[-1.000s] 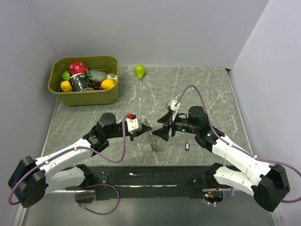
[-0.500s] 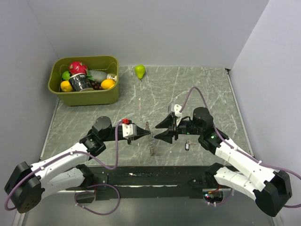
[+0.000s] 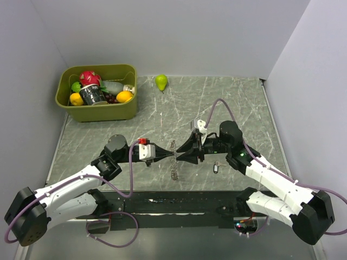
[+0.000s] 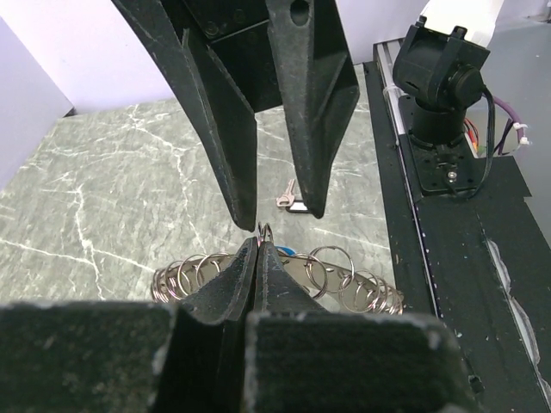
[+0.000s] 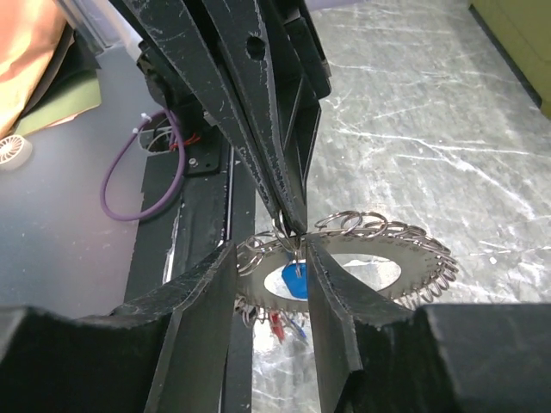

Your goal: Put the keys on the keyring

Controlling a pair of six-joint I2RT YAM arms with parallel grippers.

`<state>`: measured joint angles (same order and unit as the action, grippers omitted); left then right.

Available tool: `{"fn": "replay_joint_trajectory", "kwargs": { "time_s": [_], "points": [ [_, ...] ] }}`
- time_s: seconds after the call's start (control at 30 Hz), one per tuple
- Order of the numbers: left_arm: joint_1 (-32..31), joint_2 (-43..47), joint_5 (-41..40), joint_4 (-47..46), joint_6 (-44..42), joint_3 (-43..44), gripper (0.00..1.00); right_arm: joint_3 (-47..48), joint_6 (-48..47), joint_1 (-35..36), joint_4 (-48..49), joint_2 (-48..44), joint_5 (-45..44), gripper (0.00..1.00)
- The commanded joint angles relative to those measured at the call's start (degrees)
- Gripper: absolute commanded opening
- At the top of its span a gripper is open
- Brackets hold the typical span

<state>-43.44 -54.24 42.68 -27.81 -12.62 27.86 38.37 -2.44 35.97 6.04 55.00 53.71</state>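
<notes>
The keyring (image 3: 173, 165) is a toothed grey disc hung with many small split rings; it shows edge-on between the arms, and also in the left wrist view (image 4: 344, 288) and the right wrist view (image 5: 379, 258). My left gripper (image 3: 172, 155) (image 4: 260, 243) is shut on a small split ring (image 5: 282, 227) at the keyring's rim. A key with a blue tag (image 5: 294, 280) dangles from it in the keyring's hole. My right gripper (image 3: 182, 155) (image 5: 269, 258) is open, its fingers (image 4: 310, 112) either side of the left tips. A red tag (image 5: 275, 325) hangs below. A dark-tagged key (image 3: 216, 168) lies on the table.
A green bin (image 3: 97, 112) of toy fruit and a can stands at the back left. A green pear (image 3: 161, 82) lies at the back centre. The black base rail (image 3: 173, 205) runs along the near edge.
My left gripper has turned and settled higher at the keyring's rim. My right gripper has closed in from the right until its open fingers flank the left tips.
</notes>
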Motion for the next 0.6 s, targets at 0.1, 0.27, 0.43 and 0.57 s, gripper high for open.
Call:
{"fn": "replay_joint_trajectory", "kwargs": {
  "time_s": [0.1, 0.27, 0.43, 0.57],
  "points": [
    [-0.24, 0.01, 2.32, -6.11, 0.58, 1.06, 0.01, 2.85, 0.86, -0.19, 2.66, 1.16, -0.45, 0.43],
    [-0.15, -0.52, 2.94, -6.72, 1.37, 1.32, 0.01, 3.03, 0.85, -0.19, 2.39, 1.33, -1.59, 0.36],
    [-0.24, -1.22, 3.38, -7.34, 1.81, 1.59, 0.01, 2.68, 2.34, -0.19, 3.97, 1.16, -2.56, 0.29],
    [-0.24, -1.31, 3.38, -7.78, 1.81, 1.5, 0.01, 2.76, 2.35, -0.19, 5.12, 1.86, -2.03, 0.21]
  ]
}}
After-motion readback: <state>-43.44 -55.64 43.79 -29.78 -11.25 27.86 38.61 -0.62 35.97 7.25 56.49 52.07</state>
